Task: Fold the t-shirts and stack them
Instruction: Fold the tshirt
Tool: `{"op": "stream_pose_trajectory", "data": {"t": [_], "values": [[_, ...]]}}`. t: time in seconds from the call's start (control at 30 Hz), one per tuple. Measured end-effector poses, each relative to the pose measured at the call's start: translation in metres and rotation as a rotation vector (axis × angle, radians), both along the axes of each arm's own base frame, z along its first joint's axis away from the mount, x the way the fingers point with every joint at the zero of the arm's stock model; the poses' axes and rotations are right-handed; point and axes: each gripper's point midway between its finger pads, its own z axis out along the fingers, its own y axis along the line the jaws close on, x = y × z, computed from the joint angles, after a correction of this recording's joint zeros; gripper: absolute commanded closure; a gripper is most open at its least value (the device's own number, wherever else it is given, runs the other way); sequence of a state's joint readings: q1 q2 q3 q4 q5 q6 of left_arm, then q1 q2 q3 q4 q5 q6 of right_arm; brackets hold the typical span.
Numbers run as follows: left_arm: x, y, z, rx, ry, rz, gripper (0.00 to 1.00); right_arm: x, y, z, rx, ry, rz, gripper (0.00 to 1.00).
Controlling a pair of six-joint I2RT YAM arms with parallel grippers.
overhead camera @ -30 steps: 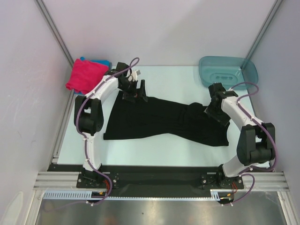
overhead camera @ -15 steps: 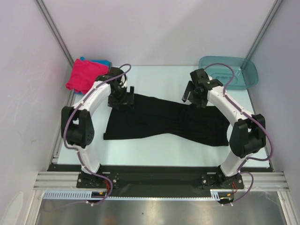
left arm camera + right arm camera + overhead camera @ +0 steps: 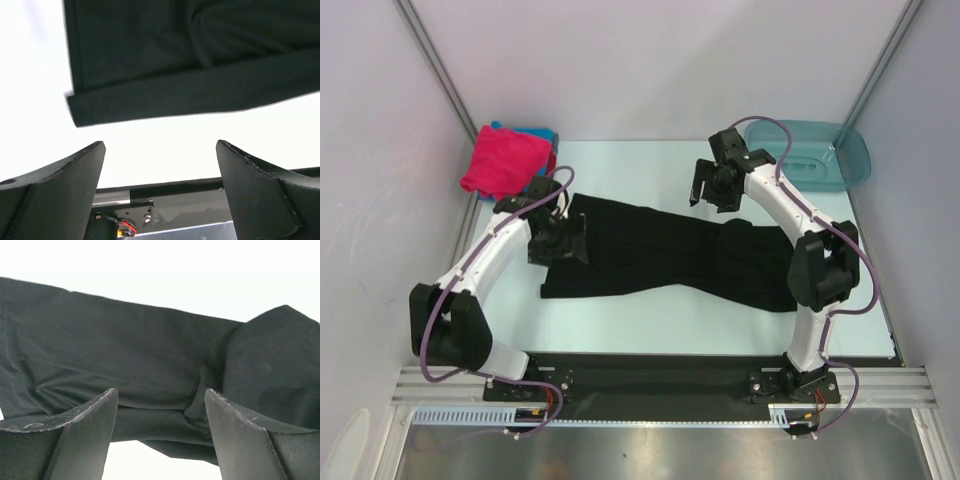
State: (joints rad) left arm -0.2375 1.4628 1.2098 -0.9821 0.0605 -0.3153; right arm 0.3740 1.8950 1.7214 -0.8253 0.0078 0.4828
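Grabbing well means low, even pinches: both jaws are open and empty, the shirt (image 3: 175,60) edge just past the left gripper (image 3: 160,147), cloth under the right gripper (image 3: 160,392).

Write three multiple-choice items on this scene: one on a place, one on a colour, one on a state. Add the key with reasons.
1. Where on the table does the teal basin stand?
A. near left corner
B. far right corner
C. middle

2. What colour is the top folded t-shirt at the far left corner?
A. yellow
B. white
C. magenta-pink

3. The left gripper, by the left end of the black t-shirt, is:
A. open and empty
B. shut on cloth
C. shut on a cable

Key:
1 B: the top view shows the basin at the table's far right corner.
2 C: it is magenta-pink, with a strip of blue cloth showing behind it.
3 A: the left wrist view shows the fingers wide apart, with nothing between them.
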Motion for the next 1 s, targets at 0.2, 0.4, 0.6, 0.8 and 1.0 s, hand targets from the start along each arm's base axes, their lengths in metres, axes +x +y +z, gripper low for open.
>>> {"op": "stream_pose_trajectory", "data": {"t": [0.2,0.4,0.6,0.8,1.0], "values": [[-0.037,0.003,-0.026,-0.026,0.064,-0.064,0.11,-0.006,0.007,-0.014,0.008,0.054,0.059,0.24],[-0.039,0.005,-0.039,-0.020,0.042,-0.185,0.11,-0.011,0.009,-0.018,0.014,0.080,0.086,0.23],[-0.028,0.002,-0.042,-0.036,-0.014,-0.324,0.18,-0.012,0.011,-0.018,0.027,0.085,0.092,0.23],[-0.011,0.008,-0.037,-0.045,-0.044,-0.394,0.17,-0.013,0.012,-0.018,0.032,0.089,0.089,0.23],[-0.007,0.010,-0.037,-0.090,-0.052,-0.442,0.15,-0.013,0.013,-0.017,0.041,0.093,0.087,0.23]]}}
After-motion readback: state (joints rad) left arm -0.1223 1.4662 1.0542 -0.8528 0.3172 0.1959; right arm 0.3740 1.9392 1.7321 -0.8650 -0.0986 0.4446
